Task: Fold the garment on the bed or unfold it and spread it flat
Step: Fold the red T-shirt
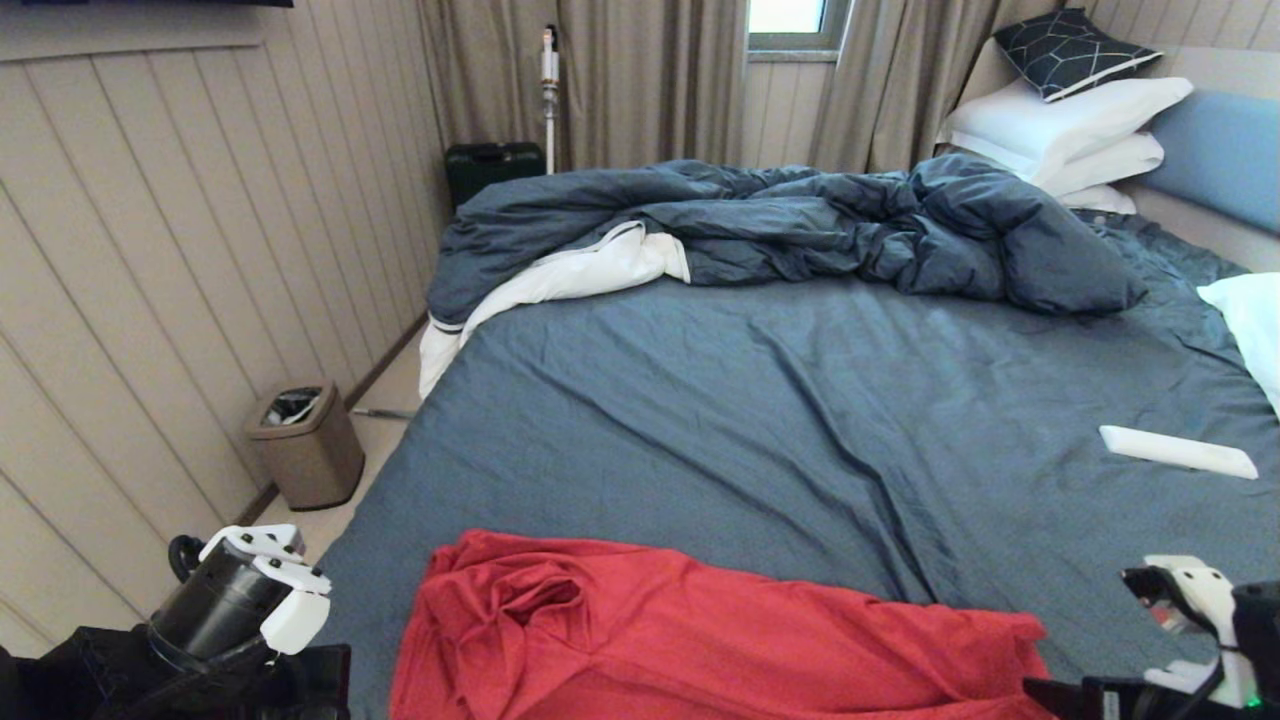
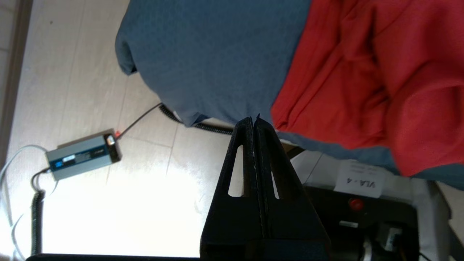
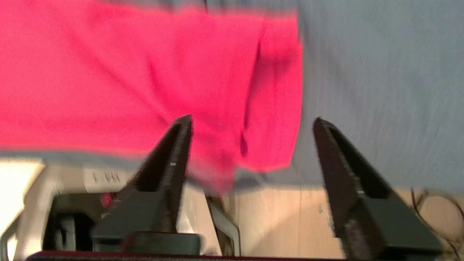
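Observation:
The garment [image 1: 700, 640] is a red T-shirt lying rumpled along the near edge of the bed [image 1: 800, 400], with folds bunched at its left end. In the left wrist view my left gripper [image 2: 253, 121] is shut with nothing in it. It hangs off the bed's near left corner, beside the garment [image 2: 380, 72] and apart from it. My right gripper [image 3: 252, 121] stands open at the garment's right end [image 3: 145, 72], where a corner of the cloth droops over the bed's edge. Nothing is pinched between its fingers. Both arms show low in the head view, the left arm [image 1: 250, 600] and the right arm [image 1: 1200, 610].
A rumpled dark blue duvet [image 1: 800, 220] and stacked white pillows [image 1: 1070, 130] fill the far side of the bed. A slim white object [image 1: 1178, 452] lies on the sheet at the right. A bin [image 1: 305, 440] stands by the left wall. A power box [image 2: 83, 156] with cables lies on the floor.

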Available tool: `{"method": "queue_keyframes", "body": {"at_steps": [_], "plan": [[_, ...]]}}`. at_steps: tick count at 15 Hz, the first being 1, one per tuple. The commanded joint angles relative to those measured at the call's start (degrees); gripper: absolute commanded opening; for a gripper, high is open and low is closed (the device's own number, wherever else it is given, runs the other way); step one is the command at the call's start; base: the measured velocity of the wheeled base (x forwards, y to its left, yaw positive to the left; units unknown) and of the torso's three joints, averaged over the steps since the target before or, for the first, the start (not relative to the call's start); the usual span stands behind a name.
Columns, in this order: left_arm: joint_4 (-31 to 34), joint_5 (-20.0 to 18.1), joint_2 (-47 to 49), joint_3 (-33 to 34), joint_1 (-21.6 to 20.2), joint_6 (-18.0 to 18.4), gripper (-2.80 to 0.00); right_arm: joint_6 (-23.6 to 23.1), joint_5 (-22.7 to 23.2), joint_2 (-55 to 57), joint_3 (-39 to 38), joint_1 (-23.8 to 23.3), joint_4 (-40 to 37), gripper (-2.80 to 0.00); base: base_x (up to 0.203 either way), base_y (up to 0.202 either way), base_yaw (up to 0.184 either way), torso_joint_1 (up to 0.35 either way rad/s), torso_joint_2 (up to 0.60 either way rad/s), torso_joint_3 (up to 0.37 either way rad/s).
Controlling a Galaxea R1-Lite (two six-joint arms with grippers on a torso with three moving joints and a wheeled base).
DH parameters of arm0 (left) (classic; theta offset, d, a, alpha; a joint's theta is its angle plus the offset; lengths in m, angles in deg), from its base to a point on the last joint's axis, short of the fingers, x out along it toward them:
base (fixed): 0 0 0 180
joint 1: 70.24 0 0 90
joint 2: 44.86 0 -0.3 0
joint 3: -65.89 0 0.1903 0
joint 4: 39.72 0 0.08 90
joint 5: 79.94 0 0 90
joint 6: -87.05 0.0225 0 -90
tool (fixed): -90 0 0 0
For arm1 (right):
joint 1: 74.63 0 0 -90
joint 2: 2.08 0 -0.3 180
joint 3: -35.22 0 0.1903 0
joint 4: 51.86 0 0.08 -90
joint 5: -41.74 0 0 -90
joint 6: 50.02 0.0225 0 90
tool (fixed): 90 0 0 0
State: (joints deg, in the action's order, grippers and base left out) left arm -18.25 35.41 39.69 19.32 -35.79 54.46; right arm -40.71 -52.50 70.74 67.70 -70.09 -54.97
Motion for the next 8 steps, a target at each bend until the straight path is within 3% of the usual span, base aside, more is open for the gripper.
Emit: {"method": "queue_keyframes", "body": {"at_steps": [1, 2, 3, 8], "plan": [[-0.11, 0.21, -1.38, -0.55, -0.13, -0.19, -2.80, 0.23, -0.04, -0.82, 2.45, 0.07, -0.10, 0.00, 0.000, 0.000, 0.000, 0.000, 0.00, 0.000], [-0.12, 0.22, -2.08, -0.85, -0.25, -0.06, -2.80, 0.39, -0.06, -1.18, 3.82, 0.30, -0.38, 0.00, 0.000, 0.000, 0.000, 0.000, 0.00, 0.000], [-0.05, 0.30, -2.64, -0.96, -0.26, 0.11, -2.80, 0.51, -0.06, -1.83, 4.61, 0.56, -0.98, -2.80, 0.000, 0.000, 0.000, 0.000, 0.00, 0.000], [1.32, 0.40, -0.90, -4.71, 0.34, 1.77, -2.80, 1.12, 0.22, 3.75, 6.13, 2.68, -1.96, -2.80, 0.000, 0.000, 0.000, 0.000, 0.00, 0.000]]}}
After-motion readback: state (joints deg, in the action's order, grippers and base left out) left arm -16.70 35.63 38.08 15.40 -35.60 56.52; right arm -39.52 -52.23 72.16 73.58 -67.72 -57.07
